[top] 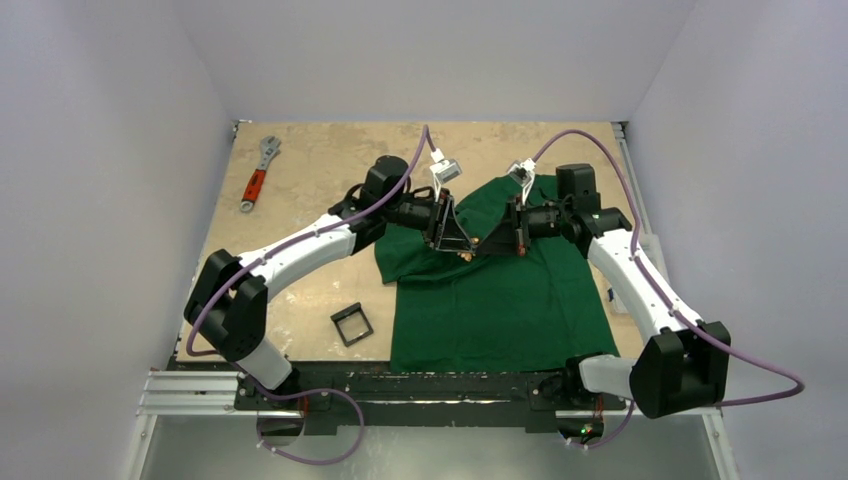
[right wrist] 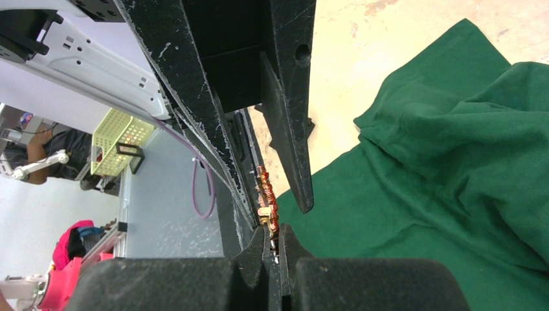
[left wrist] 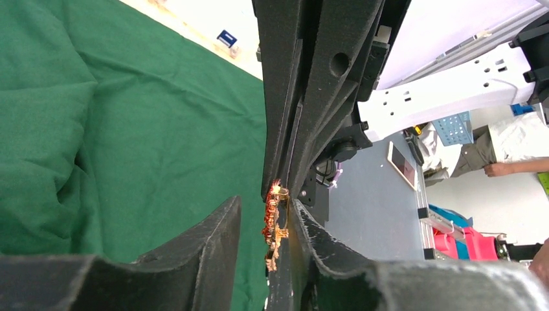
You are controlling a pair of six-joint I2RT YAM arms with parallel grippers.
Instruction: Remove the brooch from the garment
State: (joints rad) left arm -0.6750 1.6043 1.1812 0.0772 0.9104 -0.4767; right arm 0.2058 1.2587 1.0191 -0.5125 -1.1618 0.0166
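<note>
1. Left gripper (left wrist: 264, 207): jaws parted, straddling the brooch (left wrist: 274, 223) without pinching it.
2. Between the two tips, the brooch sits above the shirt (left wrist: 129, 129), long axis along the fingers, seemingly free of the cloth.
3. Right gripper (right wrist: 272, 232): clenched on the brooch's end, facing the left tip to tip; handing it to the left gripper looks like its job.

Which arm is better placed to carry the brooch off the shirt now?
Right. The right gripper is pinched shut on the brooch over the garment, while the left gripper stands open around it, so the left likely has no grip.
</note>
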